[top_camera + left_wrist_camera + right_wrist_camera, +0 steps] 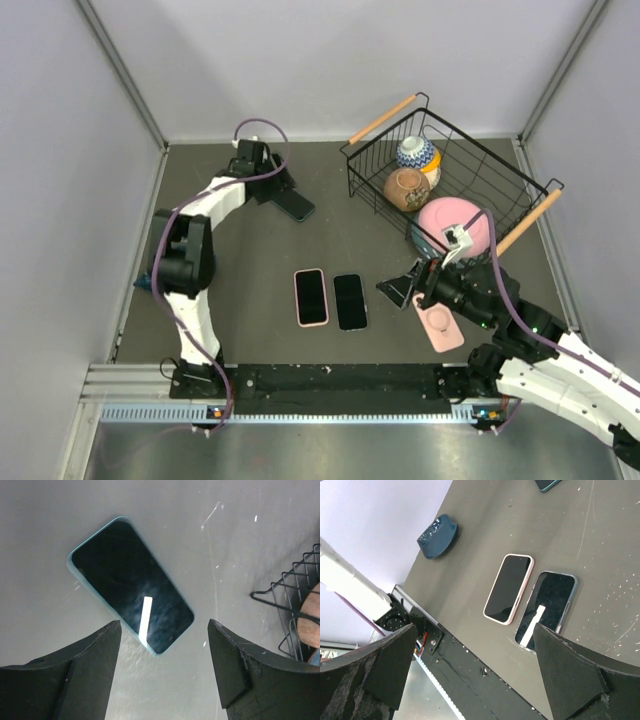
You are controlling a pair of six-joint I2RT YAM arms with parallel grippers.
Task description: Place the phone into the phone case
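The left gripper (pixel 165 625) is hovering with jaws spread over a teal-edged phone (pixel 131 585), with bare table all round and the wire basket (pixel 287 600) to its right. The right gripper (pixel 475 627) is hanging fully spread just beside the pink case (pixel 443 328). A pink-rimmed phone (pixel 311 297) and a dark phone (pixel 350 301) are lying side by side at mid-table.

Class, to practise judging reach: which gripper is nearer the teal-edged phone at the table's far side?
Left. The left gripper hovers right by the teal-edged phone; the right gripper sits far off, beside the pink case.
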